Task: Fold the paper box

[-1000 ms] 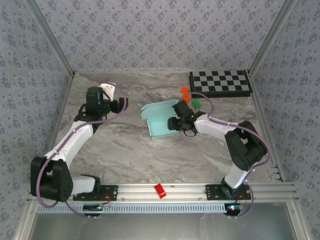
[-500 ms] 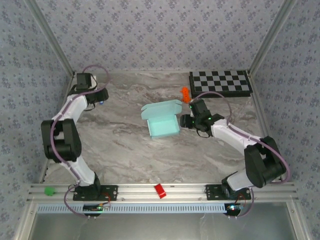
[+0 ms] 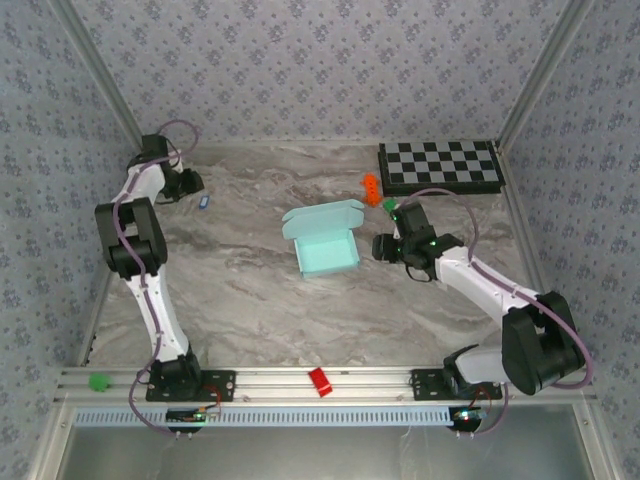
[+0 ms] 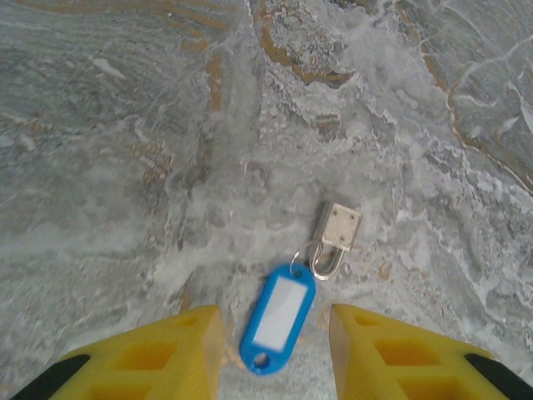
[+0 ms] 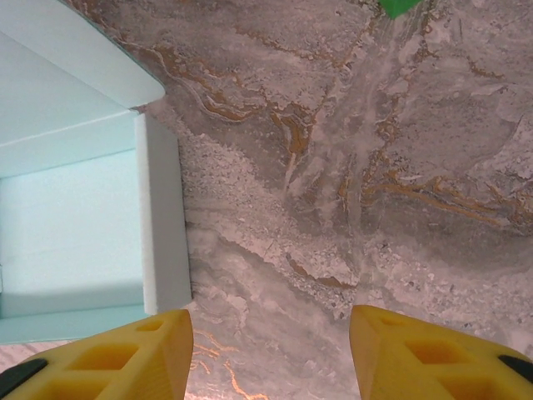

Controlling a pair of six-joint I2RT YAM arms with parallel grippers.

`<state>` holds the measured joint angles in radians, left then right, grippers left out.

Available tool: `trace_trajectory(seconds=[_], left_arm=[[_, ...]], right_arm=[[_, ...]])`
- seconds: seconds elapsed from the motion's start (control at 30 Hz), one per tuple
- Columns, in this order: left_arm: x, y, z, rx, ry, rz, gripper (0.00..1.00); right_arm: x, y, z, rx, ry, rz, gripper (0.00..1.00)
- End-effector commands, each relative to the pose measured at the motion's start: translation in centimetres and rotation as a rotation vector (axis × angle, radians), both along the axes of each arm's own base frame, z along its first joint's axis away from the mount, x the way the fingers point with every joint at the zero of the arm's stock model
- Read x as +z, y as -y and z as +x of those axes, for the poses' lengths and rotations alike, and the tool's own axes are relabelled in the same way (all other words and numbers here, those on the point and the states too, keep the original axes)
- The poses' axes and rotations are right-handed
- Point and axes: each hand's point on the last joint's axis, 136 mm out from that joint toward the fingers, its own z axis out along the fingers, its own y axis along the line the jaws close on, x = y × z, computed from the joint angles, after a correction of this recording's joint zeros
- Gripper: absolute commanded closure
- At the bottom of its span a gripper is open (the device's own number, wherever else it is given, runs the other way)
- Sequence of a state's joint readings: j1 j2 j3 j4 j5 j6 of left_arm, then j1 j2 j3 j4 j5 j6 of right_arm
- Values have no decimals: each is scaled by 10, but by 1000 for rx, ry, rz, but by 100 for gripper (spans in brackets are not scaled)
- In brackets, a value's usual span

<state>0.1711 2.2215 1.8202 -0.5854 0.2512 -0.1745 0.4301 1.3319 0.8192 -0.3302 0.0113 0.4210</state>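
Top view first: the paper box [image 3: 326, 243] sits mid-bench [image 3: 250, 300], tray formed and lid flap up at the far side, while the left jaws are off in the far-left corner, well apart from it. So if the right arm shoves the lid alone, I reckon the light card just skids. Left wrist: the left jaws are partly open with nothing held, straddling a blue key tag [image 4: 279, 317] with a small padlock [image 4: 336, 239]. Close now and I'd grab junk, not the box. Right wrist: the right jaws are about half open and empty, over bare bench just beside the box's right wall [image 5: 162, 217]. A sloppy approach could dent that thin wall.
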Motion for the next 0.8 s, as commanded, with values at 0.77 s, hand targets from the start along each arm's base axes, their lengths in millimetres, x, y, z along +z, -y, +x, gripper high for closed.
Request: trace_trajectory(seconds=[0.77], left_arm=[[-29,15,16,-47,-122,-119,68]], right_arm=[[-23,6,-8,-4,-72,-34,46]])
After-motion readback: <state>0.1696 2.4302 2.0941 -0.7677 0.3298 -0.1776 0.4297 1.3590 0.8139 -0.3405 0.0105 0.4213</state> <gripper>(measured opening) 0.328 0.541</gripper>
